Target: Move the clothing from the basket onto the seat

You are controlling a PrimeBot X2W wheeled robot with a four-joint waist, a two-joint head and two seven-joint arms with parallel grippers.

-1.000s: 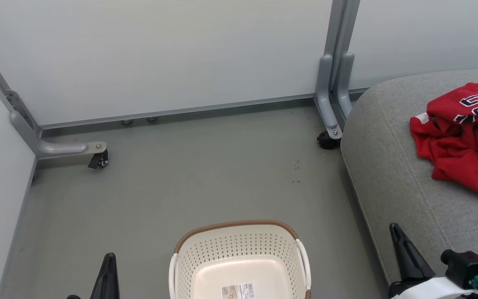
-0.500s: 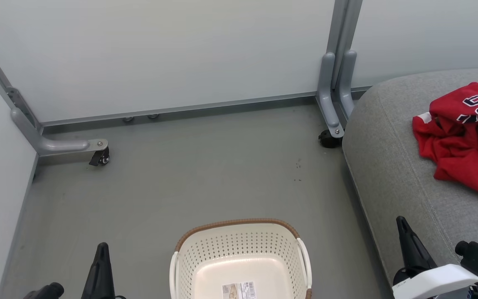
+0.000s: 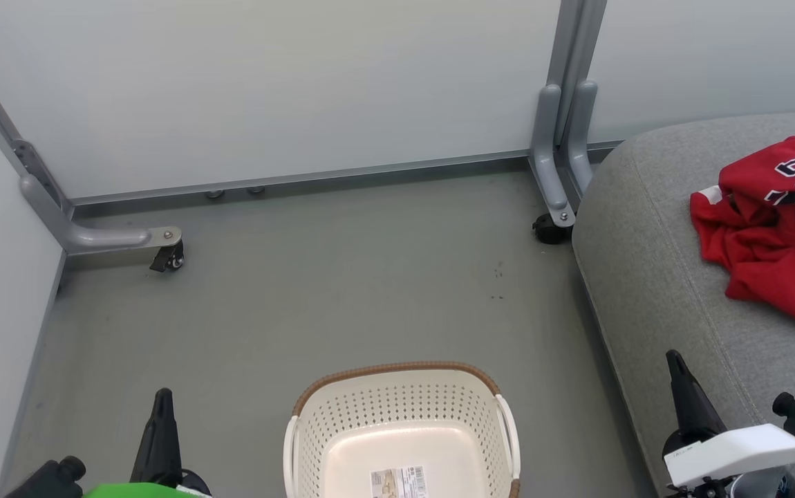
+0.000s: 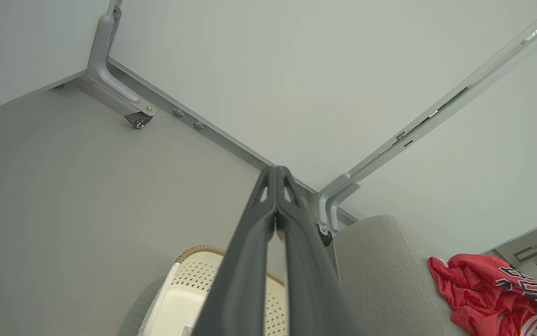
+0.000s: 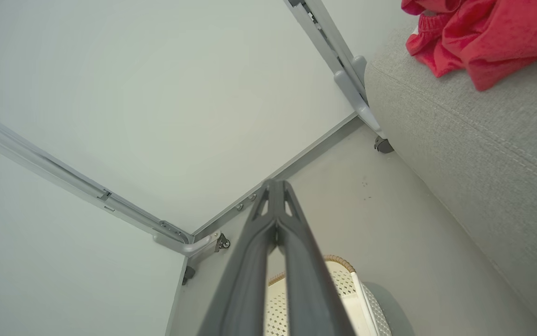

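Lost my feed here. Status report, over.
Left gripper and right gripper shut, empty. Clothing on seat; basket holds only a label. No obstruction seen.

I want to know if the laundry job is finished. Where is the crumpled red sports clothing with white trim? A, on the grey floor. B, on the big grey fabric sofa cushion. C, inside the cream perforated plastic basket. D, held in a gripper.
B: the red clothing lies bunched on the grey sofa cushion, while the cream perforated basket has just a paper label on its bottom.
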